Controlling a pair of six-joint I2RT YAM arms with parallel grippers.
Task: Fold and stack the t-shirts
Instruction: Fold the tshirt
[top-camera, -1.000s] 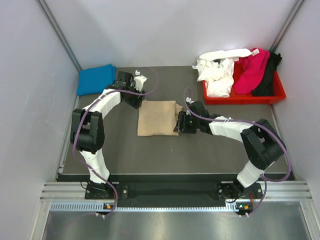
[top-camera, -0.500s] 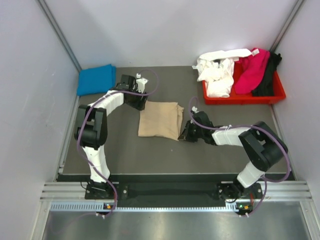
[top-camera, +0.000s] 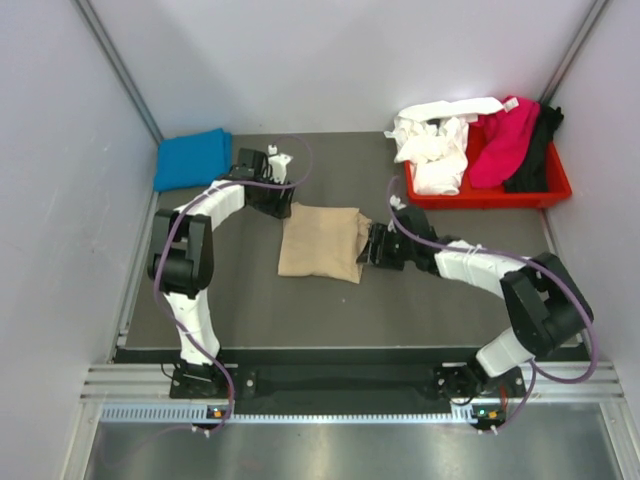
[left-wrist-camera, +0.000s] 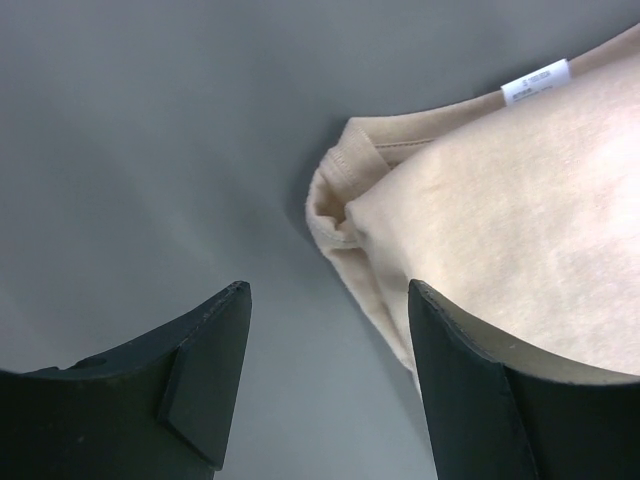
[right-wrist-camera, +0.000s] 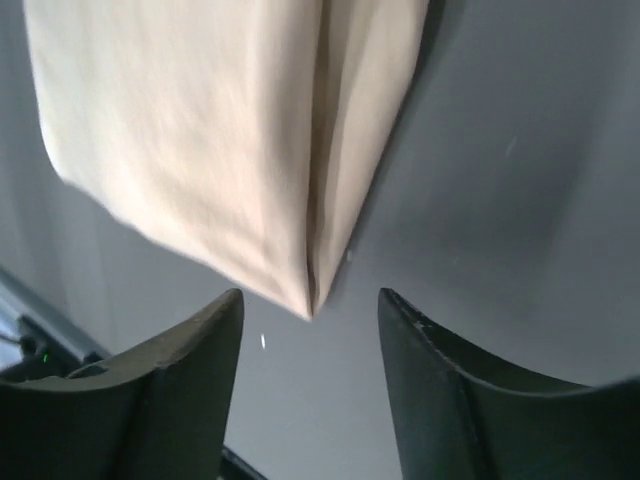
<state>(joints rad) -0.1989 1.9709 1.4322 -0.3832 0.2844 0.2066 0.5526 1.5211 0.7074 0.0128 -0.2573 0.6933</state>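
You have two of five dealt with, by the look of it. The bright blue cloth t-shirt (top-camera: 192, 158) lies as a folded block in the far left corner of the dark grey counter (top-camera: 450, 295). The tan cloth t-shirt (top-camera: 320, 242) lies flat at mid-counter, folded to a neat rectangle, well apart from the blue one, so I judge that stacking it is the step in hand. The crumpled white t-shirt (top-camera: 435, 140), the magenta t-shirt (top-camera: 500, 140) and the black t-shirt (top-camera: 535, 150) sit bunched in the red plastic tray (top-camera: 480, 193) at the far right, none of them folded.

Your left arm is bent at the elbow and reaches forward. Its left tool (left-wrist-camera: 325, 295) hangs over the tan shirt's far left corner, where the collar and a white label (left-wrist-camera: 535, 80) show. Its jaws stand well apart and hold nothing.

Your right arm stretches low and leftward across the counter. Its right tool (right-wrist-camera: 310, 300) is at the tan shirt's right edge. The jaws stand apart with a shirt corner showing in the gap, touching neither finger as far as I can see, so nothing is gripped.
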